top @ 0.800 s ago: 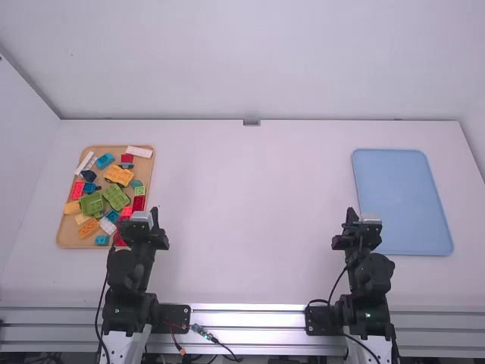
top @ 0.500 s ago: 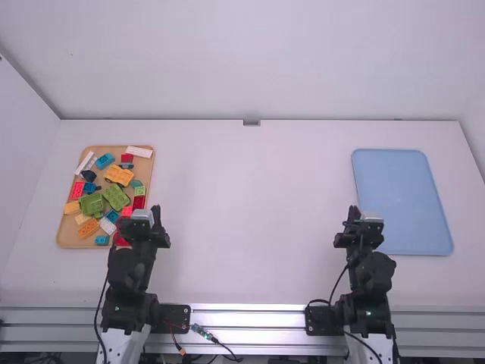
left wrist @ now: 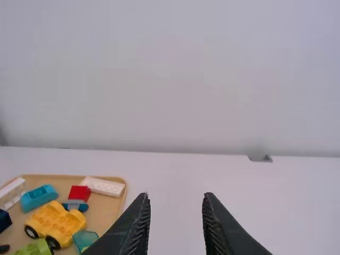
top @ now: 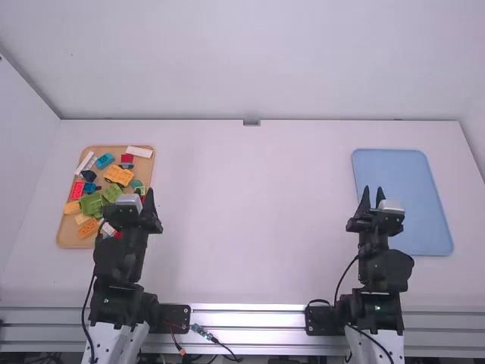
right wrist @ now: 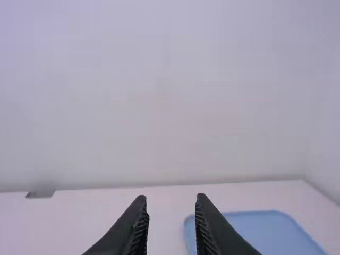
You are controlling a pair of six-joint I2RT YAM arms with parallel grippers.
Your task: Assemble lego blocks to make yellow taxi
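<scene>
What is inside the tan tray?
The tan tray holds blocks, including a yellow wheeled base and a white block. The left arm hides its near right corner in the high view; what lies there cannot be told.

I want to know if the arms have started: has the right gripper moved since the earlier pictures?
Yes: the right gripper has shifted up the picture and rightward against the blue tray.

White table (top: 250,227), pale wall (top: 250,61) behind, small grey fitting (top: 251,122) between; metal rail (top: 261,318) along the near edge.
</scene>
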